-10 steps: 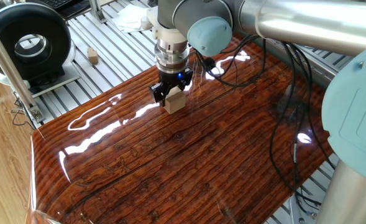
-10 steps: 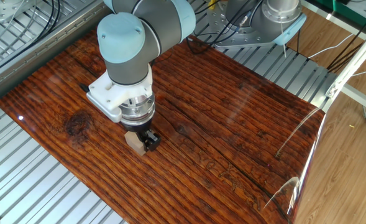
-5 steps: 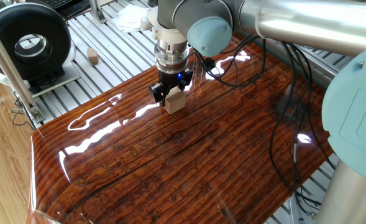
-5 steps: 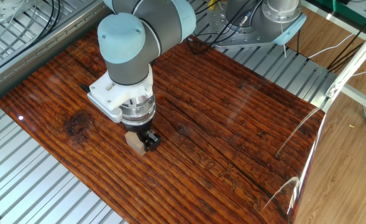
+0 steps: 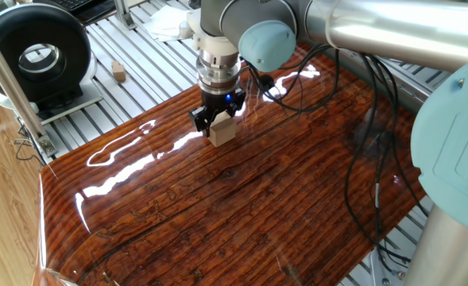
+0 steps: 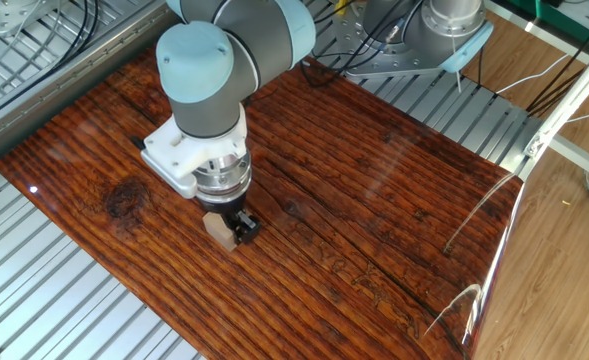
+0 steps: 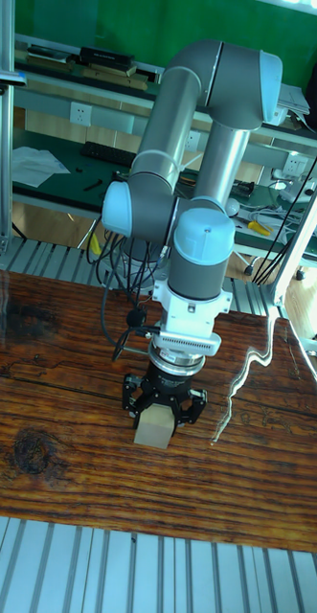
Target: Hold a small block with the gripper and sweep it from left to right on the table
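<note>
The small block (image 5: 222, 131) is a pale beige wooden cube resting on the glossy reddish-brown table (image 5: 241, 206). My black two-finger gripper (image 5: 220, 124), with a small blue light on it, comes straight down from a silver wrist and is shut on the block's sides. From the other fixed view, the block (image 6: 217, 229) peeks out under the gripper (image 6: 226, 226), toward the board's near edge. In the tall fixed view the block (image 7: 155, 428) sits between the gripper's (image 7: 162, 419) prongs on the table (image 7: 62, 460).
A tinier brownish block (image 5: 119, 72) lies on the ribbed aluminium slats (image 5: 122, 56) beyond the board. A black round device (image 5: 35, 52) stands at the far left. Black cables (image 5: 361, 159) hang over the board's right side. A vertical metal post (image 5: 11, 79) rises near the left edge.
The gripper and the held block have shifted only a few pixels along the board; the grip is unchanged.
</note>
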Available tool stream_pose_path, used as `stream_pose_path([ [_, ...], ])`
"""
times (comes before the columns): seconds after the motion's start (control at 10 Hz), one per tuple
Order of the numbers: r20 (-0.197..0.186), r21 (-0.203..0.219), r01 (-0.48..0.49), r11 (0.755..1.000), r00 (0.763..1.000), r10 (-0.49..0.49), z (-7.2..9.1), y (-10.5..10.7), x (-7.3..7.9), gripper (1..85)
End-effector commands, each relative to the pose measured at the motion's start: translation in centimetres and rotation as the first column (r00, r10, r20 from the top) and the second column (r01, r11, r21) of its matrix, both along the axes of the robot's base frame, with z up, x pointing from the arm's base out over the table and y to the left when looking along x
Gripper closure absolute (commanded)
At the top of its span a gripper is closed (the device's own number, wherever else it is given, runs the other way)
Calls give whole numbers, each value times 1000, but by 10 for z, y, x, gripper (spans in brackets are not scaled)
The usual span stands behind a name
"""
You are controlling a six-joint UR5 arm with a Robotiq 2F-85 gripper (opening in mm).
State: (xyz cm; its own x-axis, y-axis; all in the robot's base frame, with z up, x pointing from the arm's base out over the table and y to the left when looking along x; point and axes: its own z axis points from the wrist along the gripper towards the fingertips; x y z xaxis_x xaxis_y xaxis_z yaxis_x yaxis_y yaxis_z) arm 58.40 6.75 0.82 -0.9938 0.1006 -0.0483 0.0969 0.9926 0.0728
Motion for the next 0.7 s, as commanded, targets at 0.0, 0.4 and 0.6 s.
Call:
stream_pose_path([
  [0.0, 0, 12, 12, 1000, 1000, -12, 0, 5, 1, 847],
  [0.4, 1, 18, 14, 1000, 1000, -14, 1, 6, 1, 847],
  [0.6, 1, 18, 12, 1000, 1000, -12, 1, 6, 1, 847],
])
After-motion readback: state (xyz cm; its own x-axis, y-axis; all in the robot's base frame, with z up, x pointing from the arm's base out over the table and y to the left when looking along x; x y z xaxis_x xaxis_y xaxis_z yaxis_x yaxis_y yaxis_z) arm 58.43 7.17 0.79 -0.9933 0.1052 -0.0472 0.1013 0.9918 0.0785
